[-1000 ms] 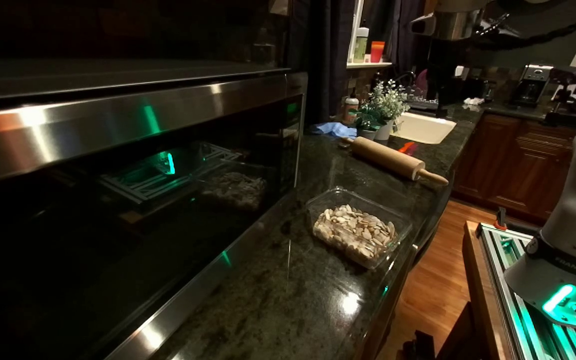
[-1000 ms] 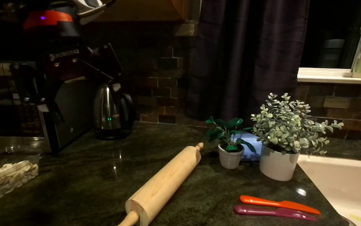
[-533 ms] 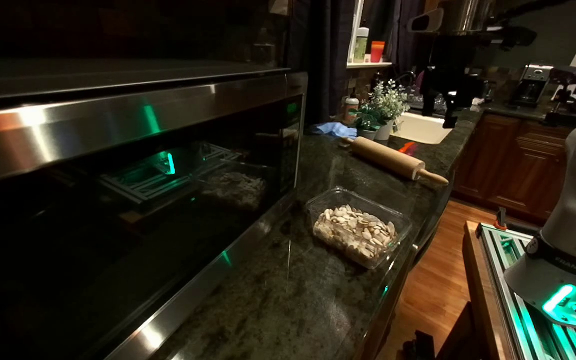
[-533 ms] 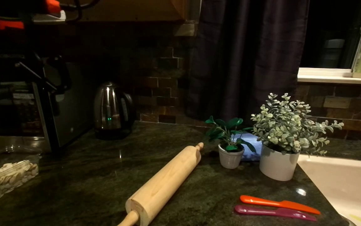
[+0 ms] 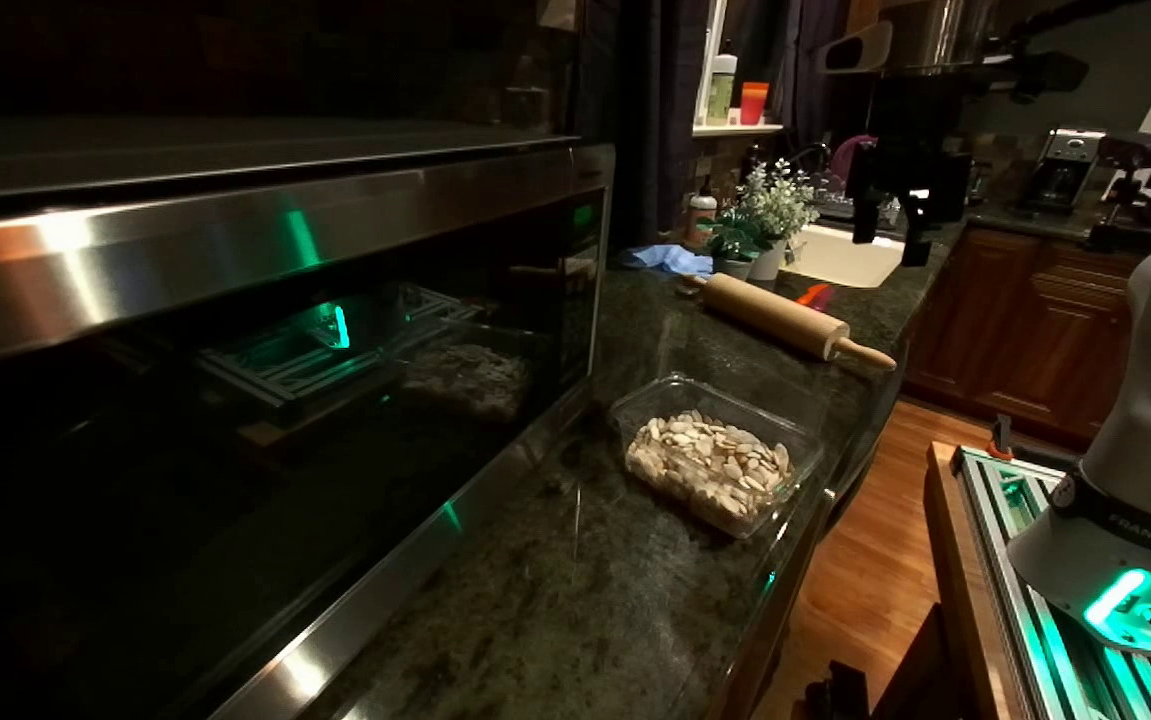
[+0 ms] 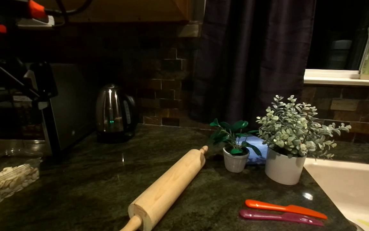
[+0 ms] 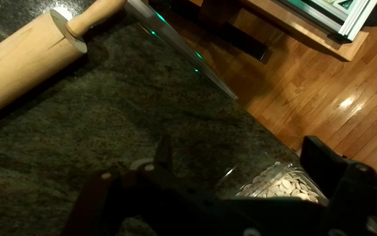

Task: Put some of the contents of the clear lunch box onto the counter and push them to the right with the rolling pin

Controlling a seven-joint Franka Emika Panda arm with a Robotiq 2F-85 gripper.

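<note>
Together, the pale contents (image 5: 710, 465) lie heaped inside the clear lunch box (image 5: 695, 395), which sits on the dark counter (image 5: 535, 610) just beside the microwave (image 5: 265, 450). Farther along, apart from it, the rolling pin (image 5: 773, 317) lies at an angle. Your gripper (image 7: 237, 152) hangs above the counter, and you have its jaws spread wide. Beyond the pin, an orange knife (image 6: 283, 208) and a purple knife (image 6: 280, 217) lie near the white sink (image 6: 348, 189).

In an exterior view, the contents (image 5: 705, 460) lie in the lunch box (image 5: 747, 420) on the table (image 5: 535, 610) — microwave (image 5: 265, 430) left of the box, rolling pin (image 5: 773, 315) behind it, potted plants (image 5: 777, 205) farther back.
</note>
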